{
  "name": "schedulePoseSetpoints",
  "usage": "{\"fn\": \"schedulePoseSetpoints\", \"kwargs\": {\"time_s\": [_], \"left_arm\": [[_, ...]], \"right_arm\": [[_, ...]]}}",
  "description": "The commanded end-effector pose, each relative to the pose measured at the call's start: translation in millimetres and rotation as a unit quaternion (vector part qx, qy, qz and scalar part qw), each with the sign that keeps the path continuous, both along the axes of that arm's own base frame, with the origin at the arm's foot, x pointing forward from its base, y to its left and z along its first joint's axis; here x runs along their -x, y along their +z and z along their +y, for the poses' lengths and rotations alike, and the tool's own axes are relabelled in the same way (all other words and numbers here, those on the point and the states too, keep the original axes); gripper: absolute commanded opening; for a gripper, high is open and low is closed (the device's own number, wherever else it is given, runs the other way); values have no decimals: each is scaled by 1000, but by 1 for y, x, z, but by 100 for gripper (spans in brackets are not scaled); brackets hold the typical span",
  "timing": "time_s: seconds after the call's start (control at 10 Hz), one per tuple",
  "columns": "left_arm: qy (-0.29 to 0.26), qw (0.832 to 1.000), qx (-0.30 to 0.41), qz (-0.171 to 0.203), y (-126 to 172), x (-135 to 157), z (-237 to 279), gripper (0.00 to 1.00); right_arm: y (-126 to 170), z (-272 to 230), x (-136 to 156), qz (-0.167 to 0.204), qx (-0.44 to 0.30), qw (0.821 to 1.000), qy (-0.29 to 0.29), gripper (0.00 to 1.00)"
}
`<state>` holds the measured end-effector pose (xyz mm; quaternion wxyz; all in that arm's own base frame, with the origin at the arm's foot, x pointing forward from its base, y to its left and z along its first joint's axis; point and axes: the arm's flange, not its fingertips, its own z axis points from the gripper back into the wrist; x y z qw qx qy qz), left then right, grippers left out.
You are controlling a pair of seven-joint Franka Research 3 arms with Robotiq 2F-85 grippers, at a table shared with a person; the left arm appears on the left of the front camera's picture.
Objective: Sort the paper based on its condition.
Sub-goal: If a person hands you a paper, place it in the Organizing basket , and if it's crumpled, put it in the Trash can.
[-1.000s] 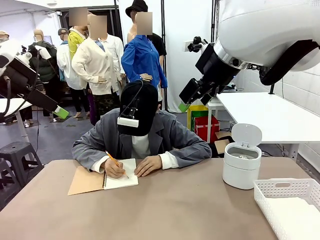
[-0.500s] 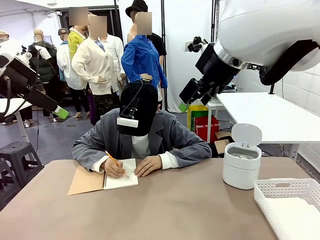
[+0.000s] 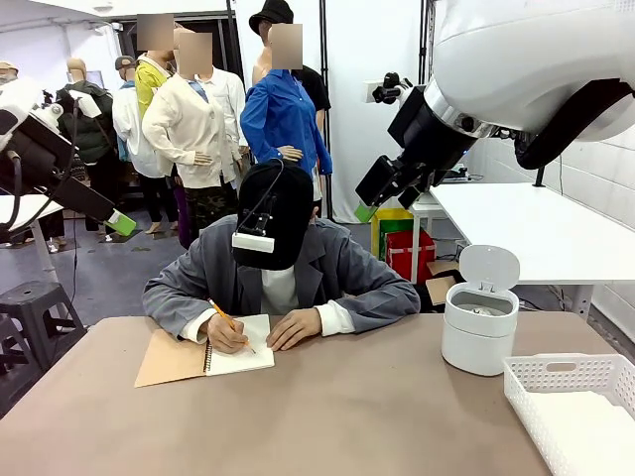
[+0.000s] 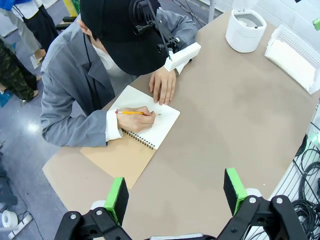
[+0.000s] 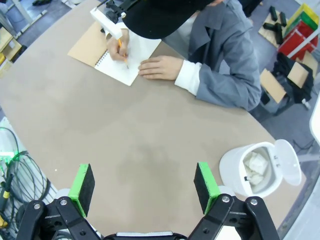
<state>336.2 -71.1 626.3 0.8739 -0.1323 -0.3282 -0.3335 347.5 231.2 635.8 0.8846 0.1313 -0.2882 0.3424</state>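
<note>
A person at the far side writes with a yellow pencil [image 3: 220, 313] on the open page of a spiral notebook [image 3: 241, 357] with a brown cover; the other hand rests on the page. A flat white sheet of paper [image 4: 291, 56] lies in the white basket [image 3: 556, 375] at the front right. Crumpled white paper [image 5: 254, 165] sits inside the open white bin [image 3: 479, 332]. My left gripper [image 4: 175, 178] hangs open high above the table's left part, with nothing between its green pads. High over the table's middle, my right gripper [image 5: 143, 167] is open and empty too.
The brown table [image 3: 327, 416] is bare between the notebook and the bin. In the front view both arms are raised, the left arm [image 3: 60, 169] at the left edge and the right arm [image 3: 427, 149] at the upper right. A white side table [image 3: 536, 228] stands beyond the bin.
</note>
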Motion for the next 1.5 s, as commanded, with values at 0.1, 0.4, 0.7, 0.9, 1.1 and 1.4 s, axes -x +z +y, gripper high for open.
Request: {"fn": "schedulePoseSetpoints", "kwargs": {"time_s": [0.1,0.4,0.7,0.9,1.1,1.4], "left_arm": [[37,999,-4,9,5,0,6,100],[48,999,-7,10,7,-2,14,100],[49,999,-16,9,12,2,20,100],[50,999,-19,6,15,5,21,100],[47,999,-24,1,18,9,20,100],[50,998,-26,-2,21,11,20,100]], "right_arm": [[6,-1,8,14,14,1000,0,100],[11,-11,11,18,16,1000,-15,100],[14,-21,11,23,22,999,-29,100],[15,-22,9,24,22,999,-32,100],[15,-22,8,24,22,999,-31,100],[15,-21,7,24,24,999,-33,100]]}}
